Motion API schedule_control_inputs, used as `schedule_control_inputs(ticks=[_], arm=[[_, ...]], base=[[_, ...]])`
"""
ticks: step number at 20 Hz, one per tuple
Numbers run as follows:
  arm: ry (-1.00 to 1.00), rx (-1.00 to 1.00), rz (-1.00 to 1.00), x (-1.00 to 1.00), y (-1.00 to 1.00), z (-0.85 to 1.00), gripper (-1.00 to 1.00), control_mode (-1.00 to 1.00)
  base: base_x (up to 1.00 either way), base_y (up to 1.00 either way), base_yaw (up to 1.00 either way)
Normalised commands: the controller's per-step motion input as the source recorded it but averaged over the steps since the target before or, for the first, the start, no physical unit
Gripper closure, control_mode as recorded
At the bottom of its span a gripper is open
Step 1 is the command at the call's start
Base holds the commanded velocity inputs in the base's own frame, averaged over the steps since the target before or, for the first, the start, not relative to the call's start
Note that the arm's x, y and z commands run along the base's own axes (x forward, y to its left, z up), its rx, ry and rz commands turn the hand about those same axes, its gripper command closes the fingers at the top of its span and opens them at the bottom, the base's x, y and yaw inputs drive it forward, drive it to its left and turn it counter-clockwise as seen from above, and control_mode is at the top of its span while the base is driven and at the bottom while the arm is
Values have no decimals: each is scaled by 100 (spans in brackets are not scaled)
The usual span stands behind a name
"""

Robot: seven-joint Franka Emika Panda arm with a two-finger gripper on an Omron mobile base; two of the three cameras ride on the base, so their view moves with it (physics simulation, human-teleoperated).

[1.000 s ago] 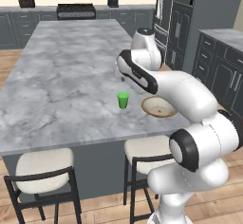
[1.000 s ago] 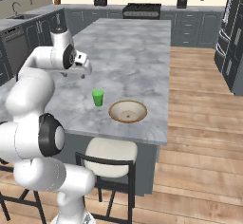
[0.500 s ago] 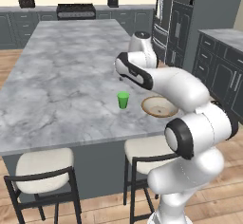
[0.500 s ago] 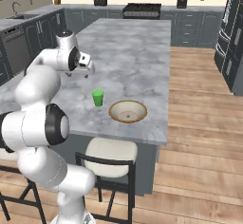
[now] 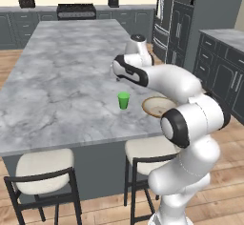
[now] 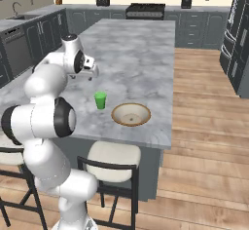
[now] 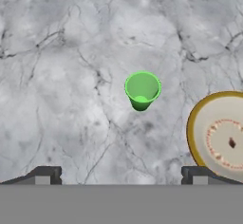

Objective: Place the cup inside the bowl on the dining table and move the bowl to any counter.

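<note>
Spread wide and holding nothing, the jaws of your two-finger gripper (image 7: 121, 175) hang over the marble, its dark fingertips (image 7: 43, 174) at the hand view's lower corners. Item one: small bright green plain tumbler cup (image 5: 124, 100), upright, on the grey veined marble dining table (image 5: 57, 76). Item two: wide shallow tan-rimmed bowl (image 6: 131, 114) with pale speckled inside, just beside the cup, apart from it, near the table's front edge. Cream-seated black stools (image 6: 113, 168) stand below that edge.
</note>
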Motion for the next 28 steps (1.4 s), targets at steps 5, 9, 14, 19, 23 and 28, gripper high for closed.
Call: schedule_control_inputs(ticks=[5, 9, 14, 19, 23, 28], arm=[[0, 0, 0, 43, -8, -11, -100, -100], [0, 0, 0, 14, -17, -1, -100, -100], [0, 0, 0, 13, 0, -15, -100, -100], [0, 0, 0, 8, 9, -9, -100, -100], [0, 0, 0, 18, 9, -22, -100, -100], [0, 0, 0, 30, 3, -20, -100, -100]], base=[[0, 0, 0], [0, 0, 0], [0, 0, 0], [0, 0, 0], [0, 0, 0], [0, 0, 0]])
